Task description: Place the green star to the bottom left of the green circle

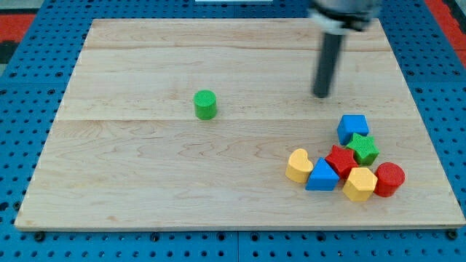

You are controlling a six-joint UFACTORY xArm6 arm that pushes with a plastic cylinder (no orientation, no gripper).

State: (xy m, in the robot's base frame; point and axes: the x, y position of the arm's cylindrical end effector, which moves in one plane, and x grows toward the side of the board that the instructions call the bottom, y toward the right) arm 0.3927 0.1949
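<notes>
Green star (pixel 363 148) sits packed in the cluster at the view's lower right, just below the blue cube (pixel 352 127) and touching the red star (pixel 339 159). Around it lie a yellow heart (pixel 298 165), a blue triangle (pixel 322 176), a yellow hexagon (pixel 360 183) and a red cylinder (pixel 389 178). The green circle (pixel 206 104) stands alone, well apart toward the view's left, on the wooden board (pixel 145 189).

To do this step well, the rod would likely need to come in from the view's right side of the star and push it leftward, but the red star and yellow heart lie in that path. A judged safer course is to first work the star free of its neighbours, then steer it along the open wood to a spot below and left of the circle without nudging the circle itself.

The dark rod hangs nearly upright from the view's top, and the tip (pixel 321 95) rests above the cluster, near the blue cube but touching no block. The arm has no jaws to open or close, only this rod.
</notes>
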